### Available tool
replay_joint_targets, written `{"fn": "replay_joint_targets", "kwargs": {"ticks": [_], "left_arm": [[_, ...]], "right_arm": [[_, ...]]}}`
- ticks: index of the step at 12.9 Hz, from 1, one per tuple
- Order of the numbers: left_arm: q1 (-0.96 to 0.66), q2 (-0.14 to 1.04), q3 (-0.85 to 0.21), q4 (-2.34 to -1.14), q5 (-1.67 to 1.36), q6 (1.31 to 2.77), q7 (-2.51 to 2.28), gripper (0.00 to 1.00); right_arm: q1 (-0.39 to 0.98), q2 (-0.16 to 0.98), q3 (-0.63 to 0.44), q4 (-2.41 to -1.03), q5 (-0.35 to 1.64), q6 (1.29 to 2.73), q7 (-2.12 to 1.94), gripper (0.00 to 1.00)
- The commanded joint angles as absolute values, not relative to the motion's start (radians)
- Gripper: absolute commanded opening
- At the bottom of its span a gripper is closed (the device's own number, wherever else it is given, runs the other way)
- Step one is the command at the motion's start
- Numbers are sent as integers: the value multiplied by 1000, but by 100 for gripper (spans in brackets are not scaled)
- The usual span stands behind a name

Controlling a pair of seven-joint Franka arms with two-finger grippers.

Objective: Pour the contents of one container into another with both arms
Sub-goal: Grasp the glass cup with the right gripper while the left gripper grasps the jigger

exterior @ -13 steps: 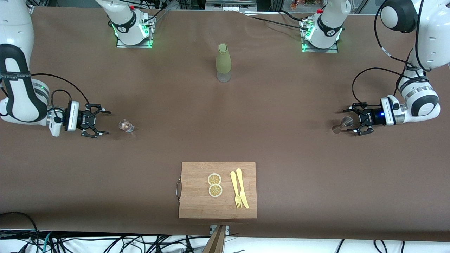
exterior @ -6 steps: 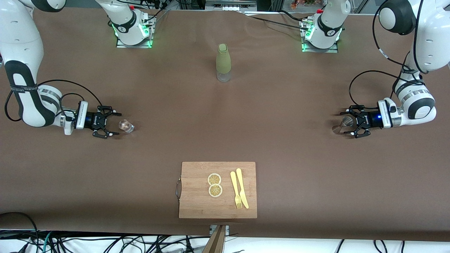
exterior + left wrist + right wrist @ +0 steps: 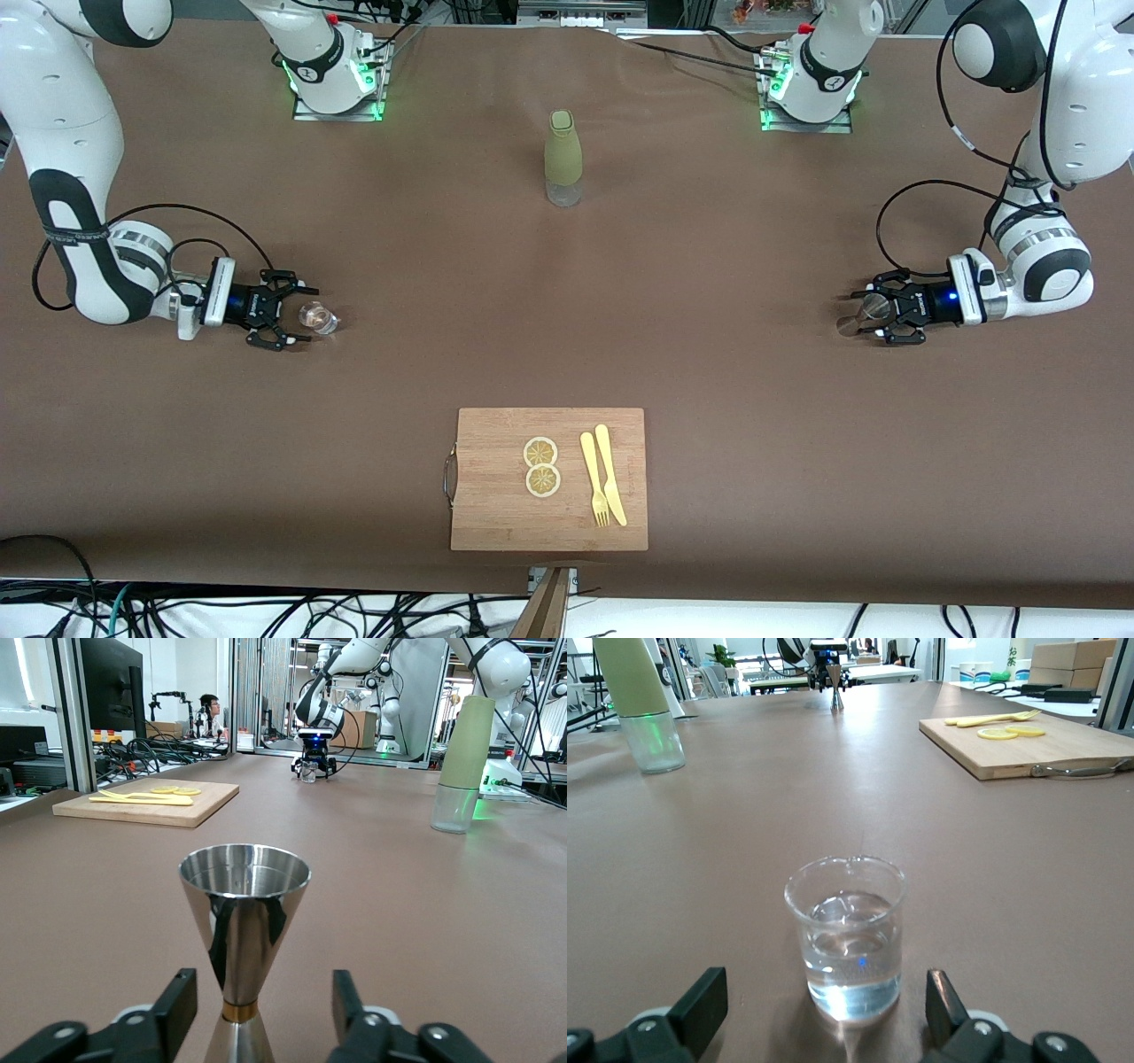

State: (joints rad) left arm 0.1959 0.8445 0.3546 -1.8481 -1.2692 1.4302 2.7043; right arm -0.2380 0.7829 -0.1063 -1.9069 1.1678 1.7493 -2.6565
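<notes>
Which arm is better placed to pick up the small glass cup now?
The right arm. The right gripper has its open fingers on both sides of the glass cup; the left gripper is at the jigger.

A small clear glass cup (image 3: 846,935), partly filled with clear liquid, stands upright on a brown table (image 3: 1010,868) just ahead of the right gripper (image 3: 824,1014). The gripper's two black fingers (image 3: 700,1001) are spread wide at either side of the cup, not touching it. Farther from the hand stand a green bottle (image 3: 638,700), a wooden cutting board (image 3: 1028,749) with yellow cutlery, and a distant metal jigger (image 3: 836,693).
</notes>
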Motion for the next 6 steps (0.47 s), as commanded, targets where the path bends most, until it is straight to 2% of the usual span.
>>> {"fn": "replay_joint_targets", "kwargs": {"ticks": [1,2,5,6], "left_arm": [[198,862,362,-1832,-1298,1411,2753,58],[199,862,362,-1832,-1296,1410,2758,54],[206,865,364,-1835,-1298,1404,2763,5],[207,868,364,-1835,-1298,1404,2761,0]], "right_arm": [[-250,795,-80,-1894,1199,1735,-2672,99],[-250,801,-77,-1894,1219,1736,-2672,99],[-250,816,-55,-1894,1241,1740,-2672,99],[-250,818,-55,-1894,1241,1740,-2674,99]]}}
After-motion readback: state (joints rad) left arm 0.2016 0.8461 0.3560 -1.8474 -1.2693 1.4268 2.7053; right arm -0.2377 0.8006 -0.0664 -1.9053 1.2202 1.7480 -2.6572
